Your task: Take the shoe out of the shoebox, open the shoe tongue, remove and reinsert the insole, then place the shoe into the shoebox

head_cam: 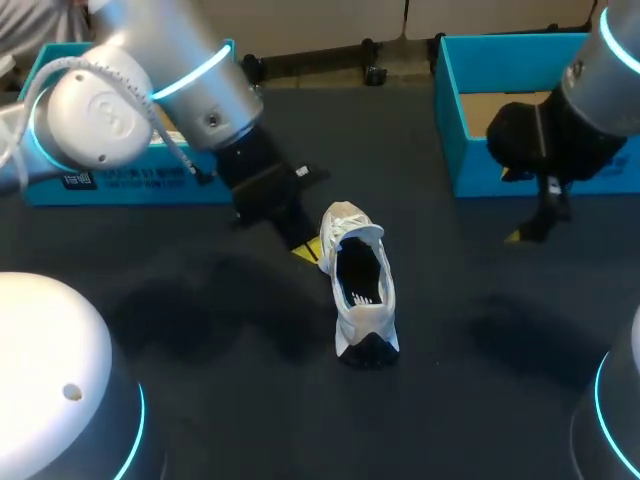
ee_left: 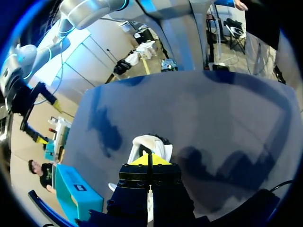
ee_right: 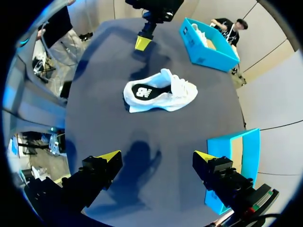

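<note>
Left pincer (head_cam: 305,250) is pinched shut on nothing, just left of the white mesh sneaker with a black heel (head_cam: 360,290) mid-table. My right pincer (ee_right: 157,156) gapes wide near the teal cardboard shoebox (head_cam: 470,180), far right. The sneaker looks light, soft-topped and stiff-soled, so I'd grip its heel collar with 1 pincer.

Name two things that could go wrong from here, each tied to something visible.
The left gripper, shut, sits close beside the shoe, which stands loose on the table; a nudge could slide or tip it. The right gripper hangs open near the shoebox, well away from the shoe, so nothing would steady it during a pull.
</note>
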Motion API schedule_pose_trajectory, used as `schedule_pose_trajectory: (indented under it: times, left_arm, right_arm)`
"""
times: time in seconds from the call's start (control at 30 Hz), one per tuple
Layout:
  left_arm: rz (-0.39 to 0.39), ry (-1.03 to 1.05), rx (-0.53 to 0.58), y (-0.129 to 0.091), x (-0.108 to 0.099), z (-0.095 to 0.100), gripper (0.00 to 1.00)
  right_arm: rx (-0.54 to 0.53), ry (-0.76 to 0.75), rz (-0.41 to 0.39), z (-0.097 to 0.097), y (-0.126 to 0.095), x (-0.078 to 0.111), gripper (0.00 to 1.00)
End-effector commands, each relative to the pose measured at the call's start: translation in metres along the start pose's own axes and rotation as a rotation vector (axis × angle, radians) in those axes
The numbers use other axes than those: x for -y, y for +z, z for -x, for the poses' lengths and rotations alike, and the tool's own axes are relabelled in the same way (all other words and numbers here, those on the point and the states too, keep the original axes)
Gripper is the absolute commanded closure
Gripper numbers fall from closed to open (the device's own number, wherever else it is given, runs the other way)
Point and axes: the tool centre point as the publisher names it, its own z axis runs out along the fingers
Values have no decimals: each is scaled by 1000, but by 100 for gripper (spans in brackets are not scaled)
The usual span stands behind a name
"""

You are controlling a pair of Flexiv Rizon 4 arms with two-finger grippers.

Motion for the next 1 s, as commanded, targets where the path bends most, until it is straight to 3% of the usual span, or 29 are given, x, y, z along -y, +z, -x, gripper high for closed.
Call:
schedule_pose_trajectory:
  times: [0.03, 0.23, 0.57, 1.0]
  left_arm:
    - [-4, 17, -114, 5, -11, 18, 100]
    - [11, 40, -199, 17, -20, 27, 100]
    - [62, 92, -311, 38, -30, 44, 100]
    - [138, 104, -421, 75, -47, 46, 100]
  right_arm:
    - [-26, -17, -6, 5, -7, 18, 0]
    - [-20, -3, -14, 15, -11, 32, 0]
    - [-20, -3, -14, 15, -11, 32, 0]
    - [-20, -3, -14, 15, -11, 32, 0]
